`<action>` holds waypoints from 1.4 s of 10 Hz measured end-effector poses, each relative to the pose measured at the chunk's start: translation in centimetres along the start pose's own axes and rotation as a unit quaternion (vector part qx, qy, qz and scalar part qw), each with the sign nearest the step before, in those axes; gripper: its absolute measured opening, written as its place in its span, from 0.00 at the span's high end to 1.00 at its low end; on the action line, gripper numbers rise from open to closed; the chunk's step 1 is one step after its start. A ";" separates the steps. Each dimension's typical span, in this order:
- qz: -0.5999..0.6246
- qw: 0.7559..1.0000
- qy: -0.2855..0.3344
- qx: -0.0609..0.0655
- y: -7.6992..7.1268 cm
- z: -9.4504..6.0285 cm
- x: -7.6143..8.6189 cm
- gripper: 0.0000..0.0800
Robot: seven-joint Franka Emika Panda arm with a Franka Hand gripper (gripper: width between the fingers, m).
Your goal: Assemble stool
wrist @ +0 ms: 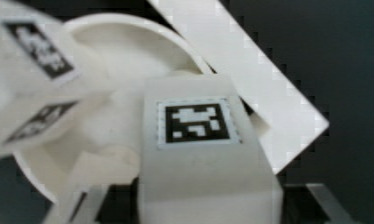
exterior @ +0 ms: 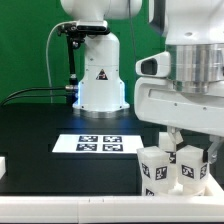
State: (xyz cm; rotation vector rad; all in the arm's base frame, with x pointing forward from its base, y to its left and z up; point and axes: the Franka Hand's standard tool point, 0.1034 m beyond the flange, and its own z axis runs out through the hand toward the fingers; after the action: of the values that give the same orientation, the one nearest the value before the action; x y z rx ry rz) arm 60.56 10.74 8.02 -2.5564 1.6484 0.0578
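Gripper (wrist: 187,205) clamped on a tagged leg (wrist: 202,140) at lower centre, over the seat (wrist: 113,60); slight tilt could jam the leg.

White legs (exterior: 168,166) w/ blk-wht square tags; white seat (wrist: 122,75); marker board (exterior: 98,143) white, blk tags.

1. Legs (exterior: 172,167): white plastic, matt, smooth, each with a printed black-and-white tag.
2. Seat (wrist: 122,60): white plastic, smooth, faintly sheened.
3. Worktop (exterior: 40,120): black, matt.
4. Marker board (exterior: 98,144): flat, white, matt.
5. Arm (exterior: 185,70): glossy white casing.
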 end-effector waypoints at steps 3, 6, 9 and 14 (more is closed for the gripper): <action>0.143 0.990 -0.015 0.008 0.2 0.0 0.1 0.58; 0.253 0.967 -0.020 0.011 0.3 0.0 0.2 0.58; 0.467 0.882 -0.040 0.049 0.6 0.1 0.0 0.58; 0.431 0.900 -0.059 0.026 0.7 0.1 -0.8 0.22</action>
State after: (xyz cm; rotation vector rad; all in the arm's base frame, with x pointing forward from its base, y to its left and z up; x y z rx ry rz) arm 59.58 11.14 7.98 -1.5448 2.5150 0.2201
